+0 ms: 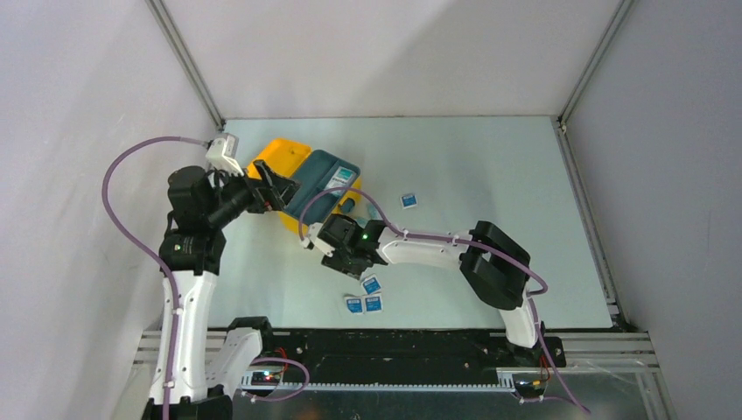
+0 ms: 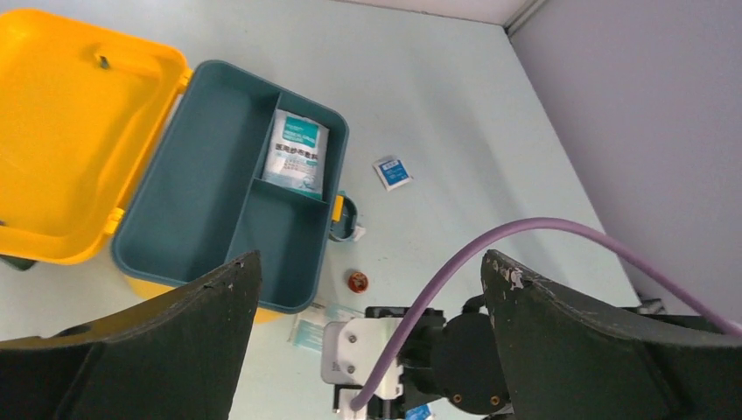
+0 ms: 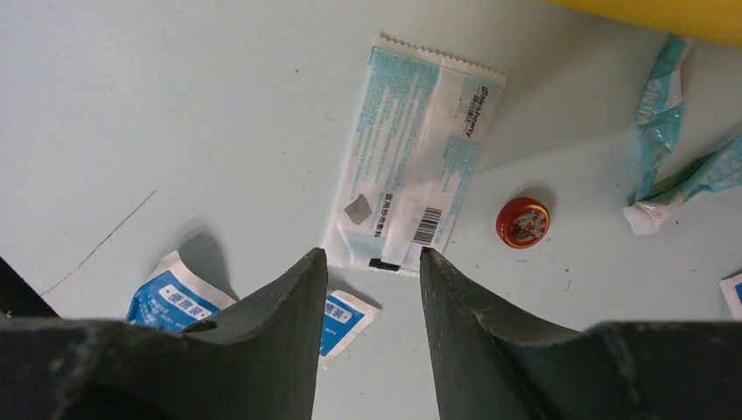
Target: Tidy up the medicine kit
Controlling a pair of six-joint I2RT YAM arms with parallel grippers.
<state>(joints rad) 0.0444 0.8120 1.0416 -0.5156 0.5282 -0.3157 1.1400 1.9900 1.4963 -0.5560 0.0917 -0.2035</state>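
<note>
**A:** Which step is this?

**B:** Gathering the loose items, I'd judge. The medicine kit (image 2: pixel 79 131) lies open on the table with its yellow lid laid back and the teal tray (image 2: pixel 201 192) seated in its base. One packet (image 2: pixel 297 157) sits in one of the tray's smaller compartments, and the others are bare.

**A:** And the hands?

**B:** The left gripper (image 2: pixel 367 262) hovers above the kit, jaws spread wide and empty. The right gripper (image 3: pixel 369 255) is low beside the kit. Its jaws are partly apart, either side of the end of a long sachet (image 3: pixel 416 149) that lies flat, not gripped.

**A:** Next move?

**B:** Probably pinching that thin edge cleanly, then carrying the sachet into a bare compartment.

**A:** Anything unclear?

**B:** I cannot tell whether the right fingertips touch the sachet. A red tin (image 3: pixel 523 221), a crumpled wrapper (image 3: pixel 665 96) and blue sachets (image 3: pixel 171 297) lie near the kit, partly cut off or covered by the arm. The latch is visible.
</note>
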